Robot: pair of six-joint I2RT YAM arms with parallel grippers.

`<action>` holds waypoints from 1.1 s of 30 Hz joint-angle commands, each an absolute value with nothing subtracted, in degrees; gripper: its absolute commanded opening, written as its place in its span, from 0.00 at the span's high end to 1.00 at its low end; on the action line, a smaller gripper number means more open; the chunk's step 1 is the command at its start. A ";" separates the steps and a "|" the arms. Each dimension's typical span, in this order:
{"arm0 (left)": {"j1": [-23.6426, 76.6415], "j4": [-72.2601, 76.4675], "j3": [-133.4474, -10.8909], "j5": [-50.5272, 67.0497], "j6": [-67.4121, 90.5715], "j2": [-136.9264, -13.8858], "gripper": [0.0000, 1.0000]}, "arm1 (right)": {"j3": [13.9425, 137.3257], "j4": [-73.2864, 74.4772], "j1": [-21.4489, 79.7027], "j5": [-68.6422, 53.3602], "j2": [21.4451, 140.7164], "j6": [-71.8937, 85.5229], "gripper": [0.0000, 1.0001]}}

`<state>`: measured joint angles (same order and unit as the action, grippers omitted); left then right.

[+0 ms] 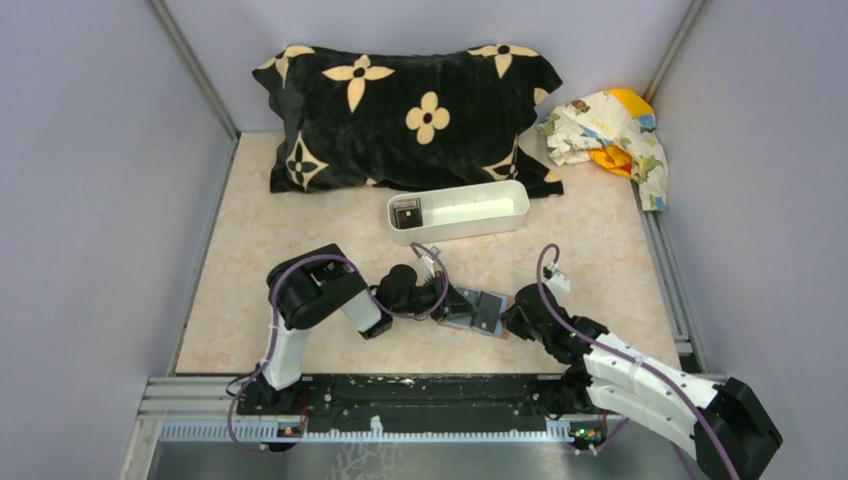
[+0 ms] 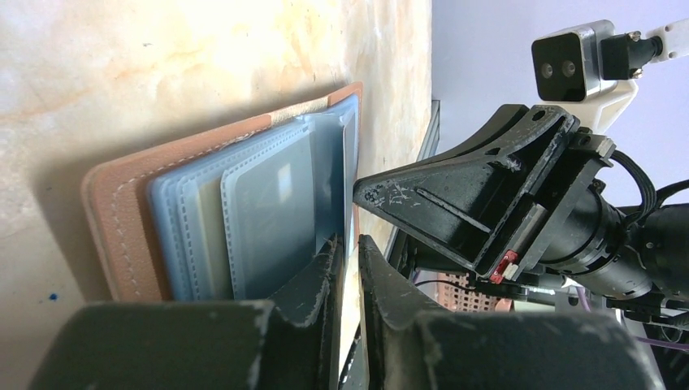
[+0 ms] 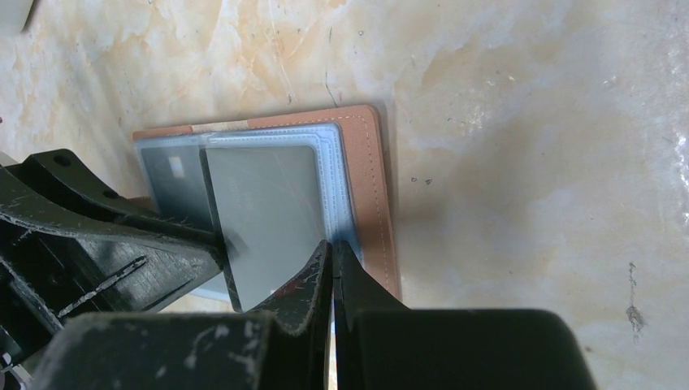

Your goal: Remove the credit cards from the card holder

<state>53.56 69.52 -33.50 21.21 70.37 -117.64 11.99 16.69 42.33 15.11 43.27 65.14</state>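
Observation:
The card holder (image 1: 470, 320) lies open on the table between my grippers, brown rim (image 3: 375, 187) around light blue pockets (image 2: 195, 219). A dark card (image 3: 171, 175) sits in a pocket. A grey credit card (image 3: 264, 211) lies tilted and is still within the holder. My left gripper (image 2: 348, 244) is shut, its tips pinching that card's edge; it also shows in the right wrist view (image 3: 218, 241). My right gripper (image 3: 332, 246) is shut with its tips on the pocket edge beside the card. In the top view, the left gripper (image 1: 445, 303) and the right gripper (image 1: 507, 322) flank the holder.
A long white tray (image 1: 500, 205) stands behind the holder with a dark card (image 1: 405, 212) in its left end. A black flowered pillow (image 1: 400, 110) lies at the back, a crumpled cloth (image 1: 610, 130) at the back right. Grey walls close in both sides.

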 commanded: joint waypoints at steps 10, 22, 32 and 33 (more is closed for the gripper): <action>52.75 75.67 -33.05 23.51 71.66 -119.45 1.00 | 10.99 18.26 42.98 14.52 44.22 65.04 1.00; 52.13 74.94 -31.64 23.74 70.41 -117.73 1.00 | 10.57 17.43 43.04 14.19 44.95 65.39 1.00; 50.17 74.91 -28.55 24.51 69.80 -115.37 1.00 | 10.59 16.88 42.99 14.50 45.81 65.59 1.00; 50.08 74.96 -28.42 24.60 69.72 -115.28 1.00 | 10.67 16.90 42.98 14.55 45.79 65.70 1.00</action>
